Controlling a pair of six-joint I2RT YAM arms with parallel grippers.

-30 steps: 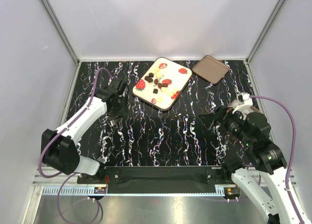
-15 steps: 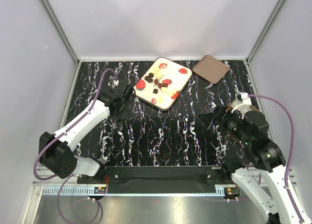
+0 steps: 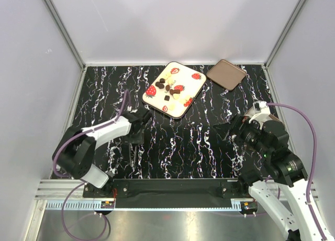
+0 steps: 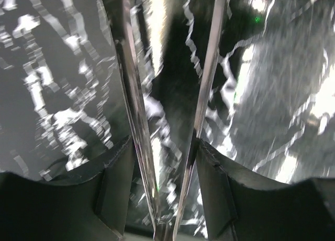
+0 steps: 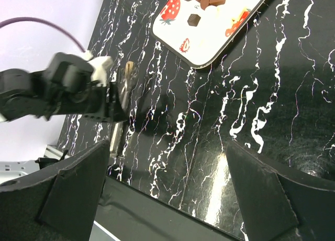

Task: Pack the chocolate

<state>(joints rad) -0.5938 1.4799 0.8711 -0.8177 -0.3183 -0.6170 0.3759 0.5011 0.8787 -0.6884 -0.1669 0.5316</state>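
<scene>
The left jaws stand partway closed, and their fingers (image 4: 116, 184) press from both sides on the two thin blades of what seem to be metal tongs (image 4: 132, 105). Between the blades I see no candy, only the blurred counter (image 3: 188, 146). The right jaws are spread fully wide, fingers (image 5: 73, 188) far apart and holding nothing, and they hover at the right of the top view, as a second ago. What changed is the left arm. A second ago it was at the upper left of the counter, near the left corner of the tray (image 3: 189, 86); now it has swung down to the centre-left, and the tongs point toward the bottom of the frame. The chocolates (image 3: 167, 87) lie where they were, in a loose group in the middle of the cream strawberry tray at upper centre, with the brown lid (image 3: 226, 74) near its right corner. I judge that no piece was packed in this second: the tool goes away from the candies, perhaps to be gripped better.
</scene>
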